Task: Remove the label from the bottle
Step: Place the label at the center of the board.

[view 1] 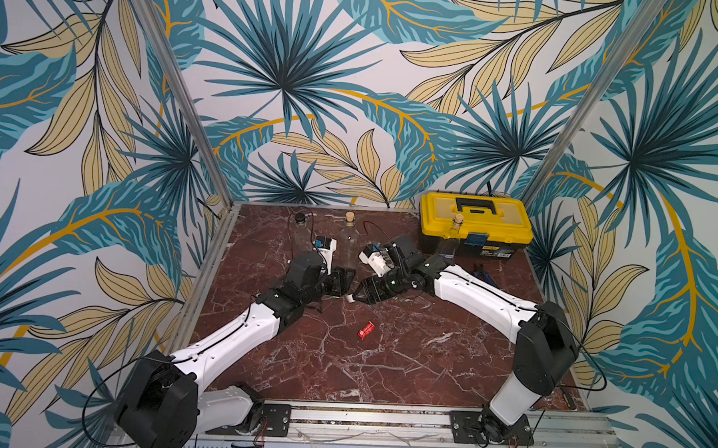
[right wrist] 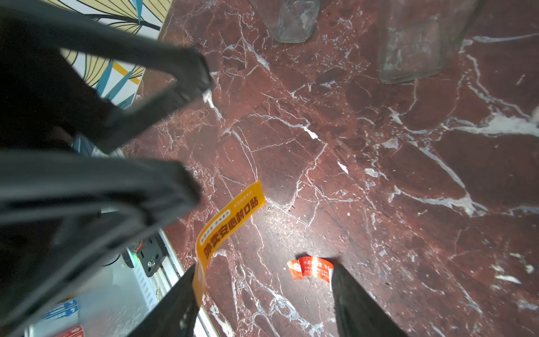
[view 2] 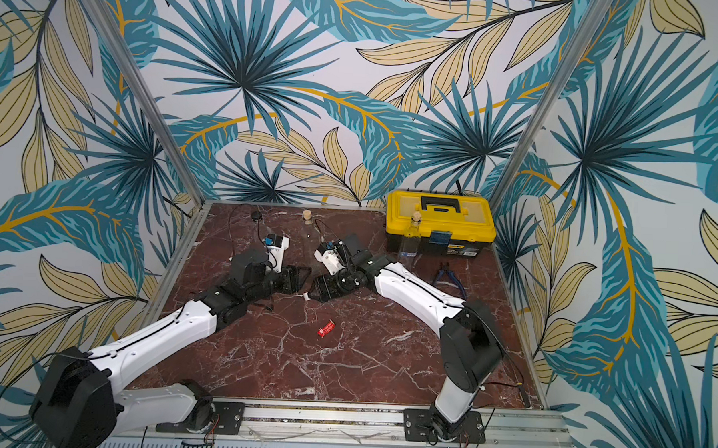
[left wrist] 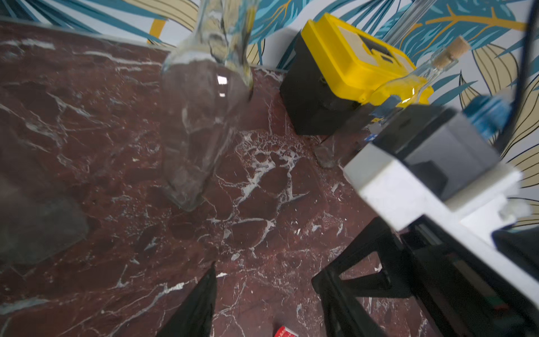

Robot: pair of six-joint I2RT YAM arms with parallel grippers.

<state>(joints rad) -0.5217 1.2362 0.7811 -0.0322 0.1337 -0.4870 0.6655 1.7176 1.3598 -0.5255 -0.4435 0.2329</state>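
Black-capped bottle (view 1: pixel 300 227): clear glass, upright on the worktop (view 1: pixel 342 370). It is beyond the left gripper, on its outer side, and not touching it.

Left gripper (view 1: pixel 344 282): well above the worktop. The right wrist view shows its fingers (right wrist: pixel 175 78) spread, with bare marble between the tips and nothing gripped.

Bottle (view 1: pixel 349 238): clear glass with a cork stopper, upright just beyond the left gripper. The left wrist view shows it (left wrist: pixel 198 122) standing free, with bare glass on the visible side.

Label (right wrist: pixel 227 224): an orange strip with dark print, off the bottle. One end clings to the inner face of one finger of the right gripper and the rest curls out over the marble. In a top view it shows as a pale bit (view 1: pixel 350 298) between the two grippers.

Right gripper (right wrist: pixel 262 271): jaws wide apart and clamping nothing. It sits almost tip to tip with the left gripper (right wrist: pixel 163 181), which crowds the space beside it.

Red scrap (view 1: pixel 366 330): crumpled on the worktop, on the base side of both grippers. In the right wrist view it (right wrist: pixel 310 270) lies between the right gripper's fingers.

Small corked bottle (view 1: pixel 452 237): upright beyond the right arm, just in front of the toolbox.

Toolbox (view 1: pixel 476 222): yellow lid over a black body, lid shut, at the far corner, well apart from the right gripper.

Pliers (view 1: pixel 481 271): flat on the worktop beside the right forearm, on its outer side.
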